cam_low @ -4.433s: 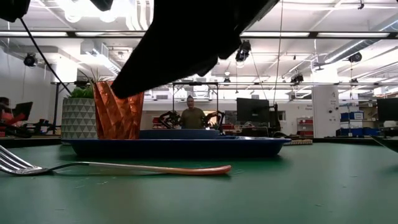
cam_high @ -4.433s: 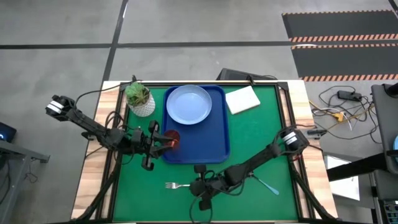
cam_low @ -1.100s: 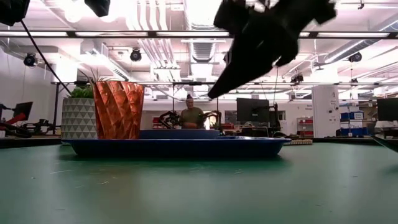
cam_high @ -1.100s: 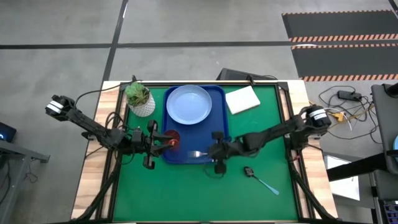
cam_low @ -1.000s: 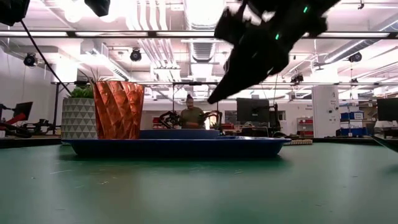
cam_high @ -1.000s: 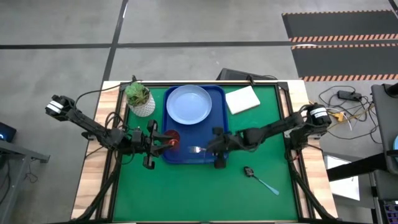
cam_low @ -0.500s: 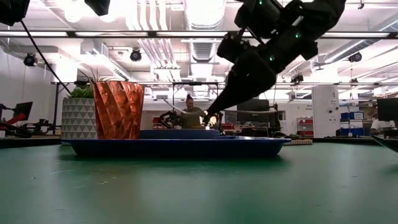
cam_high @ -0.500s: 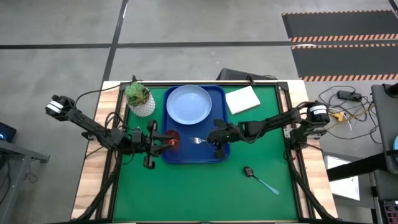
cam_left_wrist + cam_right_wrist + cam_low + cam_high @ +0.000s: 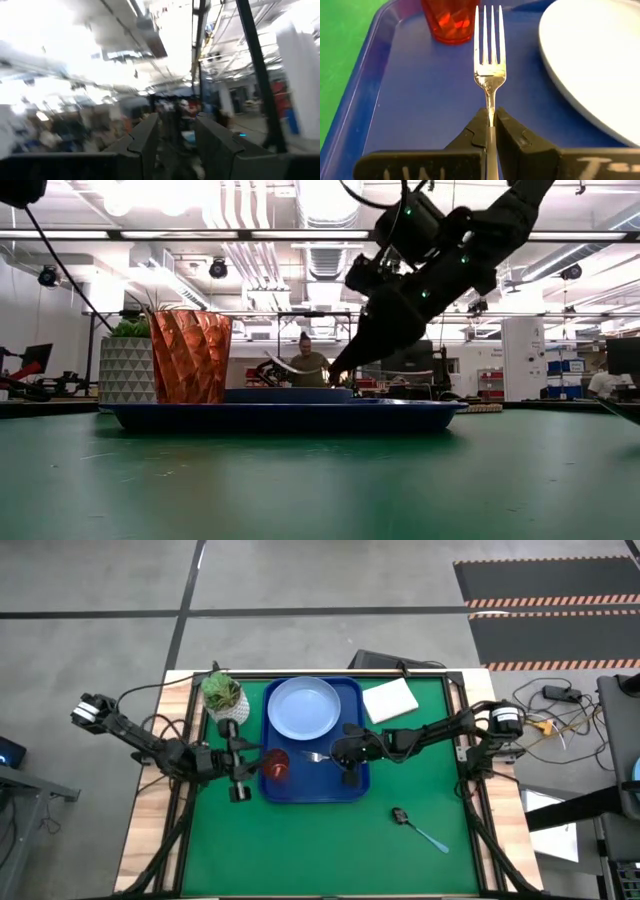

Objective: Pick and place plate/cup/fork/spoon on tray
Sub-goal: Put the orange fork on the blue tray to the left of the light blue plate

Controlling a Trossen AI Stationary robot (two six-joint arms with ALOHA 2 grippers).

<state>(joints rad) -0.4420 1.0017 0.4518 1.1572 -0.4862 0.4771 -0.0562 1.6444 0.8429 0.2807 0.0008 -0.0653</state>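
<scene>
Right gripper (image 9: 338, 754) clamped on fork (image 9: 318, 757), held over the tray (image 9: 352, 775), tines toward cup (image 9: 277, 766). Risk: released from height, the fork could bounce against cup or plate (image 9: 304, 707). Tray holds cup near-left, plate far. Spoon (image 9: 418, 828) lies on mat, near-right. Left gripper (image 9: 240, 762) left of tray, fingers apart.

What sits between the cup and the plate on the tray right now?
The fork, held by the right gripper, points its tines into the gap between the cup and the plate, over bare tray floor, as the right wrist view shows.
</scene>
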